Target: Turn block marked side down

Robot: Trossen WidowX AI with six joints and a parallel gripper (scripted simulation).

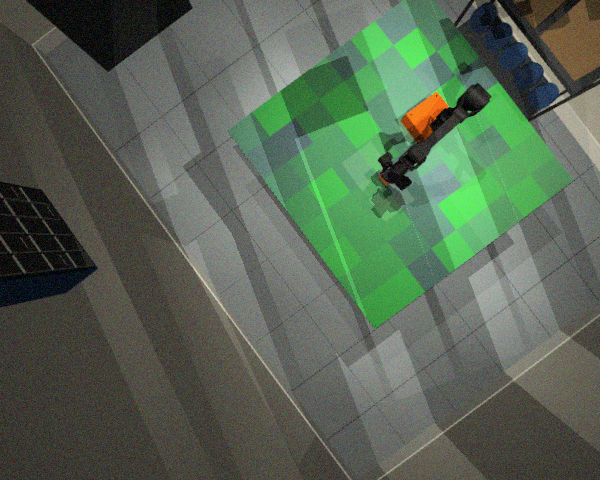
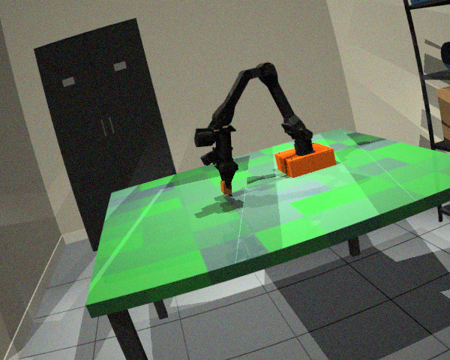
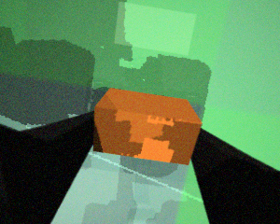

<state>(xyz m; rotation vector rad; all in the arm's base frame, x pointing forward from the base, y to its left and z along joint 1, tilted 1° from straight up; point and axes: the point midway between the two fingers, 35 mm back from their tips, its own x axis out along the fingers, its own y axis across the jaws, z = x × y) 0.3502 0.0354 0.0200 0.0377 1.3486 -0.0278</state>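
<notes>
The orange block (image 1: 382, 178) (image 2: 223, 188) (image 3: 147, 123) is between the fingers of my gripper (image 2: 228, 189) (image 3: 145, 124), which is shut on it. In the wrist view a finger presses on each of its left and right ends. The block seems to hang slightly above the green patchwork table (image 1: 383, 299) (image 2: 155, 271), with the gripper's shadow close below. One long face and the narrower face above it show in the wrist view. Light and shadow patches cover the long face, and I cannot tell which side is marked. The fingers partly hide the block's ends.
The arm stands on a larger orange box (image 1: 422, 114) (image 2: 312, 163) on the table. A shelf rack (image 2: 422, 85) with blue items (image 1: 514, 55) stands beyond one table edge. A dark cabinet (image 2: 97, 112) stands by the wall.
</notes>
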